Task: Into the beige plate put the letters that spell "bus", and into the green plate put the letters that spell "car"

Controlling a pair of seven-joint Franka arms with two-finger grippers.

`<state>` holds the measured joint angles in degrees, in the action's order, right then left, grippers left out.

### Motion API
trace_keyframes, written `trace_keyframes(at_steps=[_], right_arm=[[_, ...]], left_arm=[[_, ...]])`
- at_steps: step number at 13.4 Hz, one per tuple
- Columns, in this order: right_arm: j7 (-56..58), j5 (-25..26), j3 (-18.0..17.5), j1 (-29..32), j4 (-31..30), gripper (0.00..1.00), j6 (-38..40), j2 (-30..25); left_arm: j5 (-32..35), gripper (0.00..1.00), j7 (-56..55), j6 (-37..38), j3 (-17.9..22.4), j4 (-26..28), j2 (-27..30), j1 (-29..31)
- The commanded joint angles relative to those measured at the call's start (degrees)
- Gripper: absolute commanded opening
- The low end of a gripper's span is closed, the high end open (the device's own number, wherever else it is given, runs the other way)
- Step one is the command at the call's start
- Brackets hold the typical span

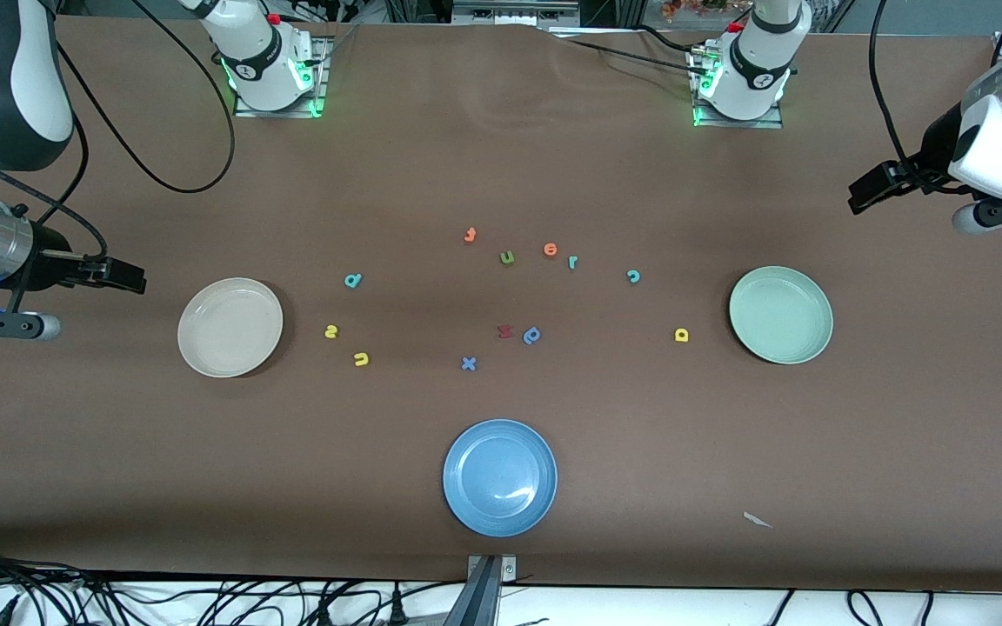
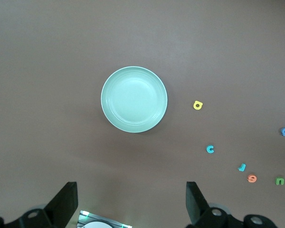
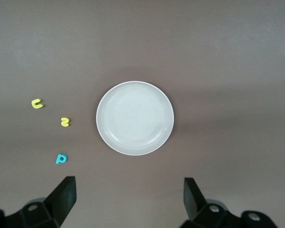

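Both my claws are hanging wide open and empty, left claw over the green plate, right claw over the beige plate.

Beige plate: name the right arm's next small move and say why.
Probably lower the open right pincer toward the orange "s" near the middle of the table. The plate holds nothing yet, and the pincer hangs empty above the right arm's end of the table.
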<state>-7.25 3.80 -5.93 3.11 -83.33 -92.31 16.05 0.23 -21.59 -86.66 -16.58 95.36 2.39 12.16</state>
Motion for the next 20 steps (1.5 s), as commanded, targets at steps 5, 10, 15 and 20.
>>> trace_keyframes(at_steps=[5,10,15,20], right_arm=[[-1.1,1.12,-0.23,-0.21,-0.26,1.0,-0.33,-0.41],[-1.18,0.95,-0.23,-0.21,-0.17,1.0,-0.68,-0.41],[-1.1,0.77,-0.23,-0.13,-0.26,1.0,-0.95,-0.41],[-1.1,0.6,-0.23,-0.13,-0.34,1.0,-1.12,-0.32]], left_arm=[[-0.58,1.0,0.06,1.58,-0.56,-2.02,-0.89,0.67],[-0.58,1.0,0.06,1.76,-0.56,-2.02,-0.89,0.67],[-0.58,1.0,0.06,1.85,-0.56,-2.02,-0.89,0.67],[-0.58,1.0,0.06,1.94,-0.56,-1.94,-0.89,0.67]])
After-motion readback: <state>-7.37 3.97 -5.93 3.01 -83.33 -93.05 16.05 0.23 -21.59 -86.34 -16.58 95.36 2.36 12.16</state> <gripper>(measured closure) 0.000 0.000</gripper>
